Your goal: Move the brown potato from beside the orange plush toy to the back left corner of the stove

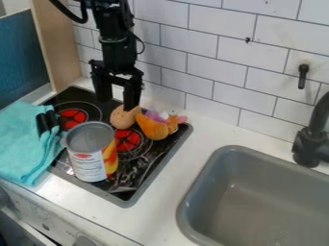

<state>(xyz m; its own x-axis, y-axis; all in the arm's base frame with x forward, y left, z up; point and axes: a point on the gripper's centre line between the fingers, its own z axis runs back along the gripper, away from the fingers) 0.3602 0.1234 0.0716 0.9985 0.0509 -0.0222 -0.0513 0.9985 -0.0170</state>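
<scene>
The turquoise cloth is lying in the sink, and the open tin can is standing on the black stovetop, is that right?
Not quite: the cloth's place is wrong. The camera view shows the turquoise cloth lying along the left side of the black stovetop, partly over its edge. The open tin can does stand on that stovetop.

The black tool (117, 104) is hanging at 10 o'clock with its fingers spread apart, close to a round tan toy (122, 118) on the stove (136, 174). An orange toy (151, 128) is lying at the tan toy's 4 o'clock. A can (87, 163) is standing at 8, a blue cloth (24, 150) is lying at 9.
</scene>
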